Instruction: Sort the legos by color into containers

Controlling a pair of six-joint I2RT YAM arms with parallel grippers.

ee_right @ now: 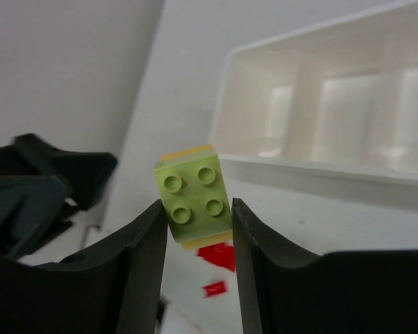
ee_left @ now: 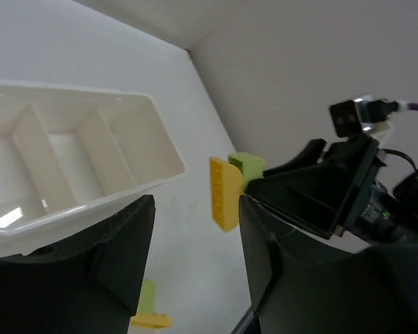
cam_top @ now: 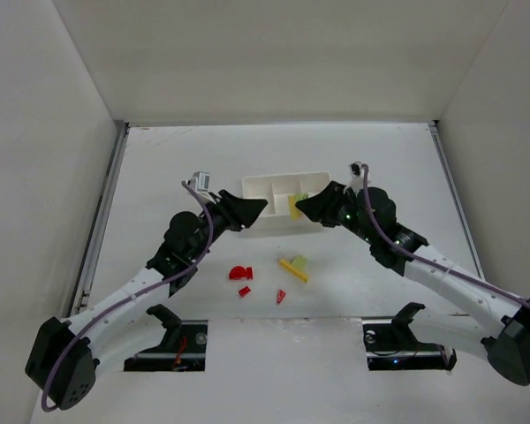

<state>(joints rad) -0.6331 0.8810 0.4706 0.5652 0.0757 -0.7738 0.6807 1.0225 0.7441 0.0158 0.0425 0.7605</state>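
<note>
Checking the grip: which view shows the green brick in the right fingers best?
Right wrist: the green brick is close up, studs visible, between both fingers. Left wrist shows it edge-on; top external, only a speck.

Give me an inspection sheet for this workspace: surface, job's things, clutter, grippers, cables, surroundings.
Surface: white table, no spills seen.
Job's things: three-compartment tray, no legos seen inside; three red legos and a yellow-and-green pair lie on the table in front of it.
Clutter: nothing seen.
Grippers: left gripper open beside the tray's end, nothing between its fingers; right gripper shut on a green brick backed by a yellow plate.
Cables: purple cable running along each arm.
Surroundings: white walls on three sides.
</note>
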